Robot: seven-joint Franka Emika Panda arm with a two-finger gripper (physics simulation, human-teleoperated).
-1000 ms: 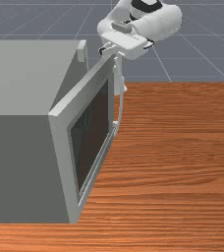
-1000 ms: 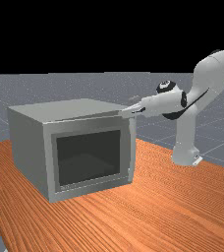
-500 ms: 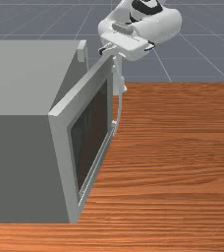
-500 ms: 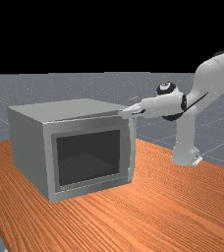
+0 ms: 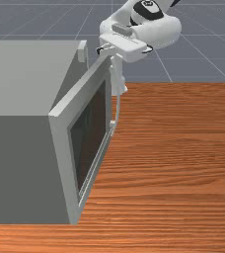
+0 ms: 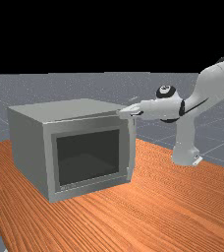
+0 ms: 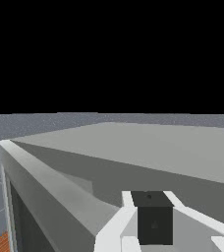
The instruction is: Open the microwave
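Observation:
The grey microwave point(image 5: 16, 163) stands with its door point(image 5: 60, 113) partly swung out, hinged at the near side in the front view; a dark gap shows between door and body. A curved handle point(image 5: 118, 111) runs down the door's free edge. My gripper point(image 5: 108, 51) is at the top corner of that free edge; whether it touches is hard to tell. In the wrist view the gripper point(image 7: 154, 216) stands beside the top edge of the door point(image 7: 60, 184), with the microwave's body point(image 7: 148, 147) beyond. The gripper hides part of the door's edge there.
The wooden table point(image 5: 183, 163) extends to the front view's right of the door. The arm's base point(image 6: 185, 152) stands behind the microwave's right side in the far view, and the forearm point(image 6: 160, 108) reaches over at door-top height.
The door's free edge has shifted slightly toward the front view's left, narrowing the gap to the body. My hand has moved a little the same way, and the upper arm has lowered slightly.

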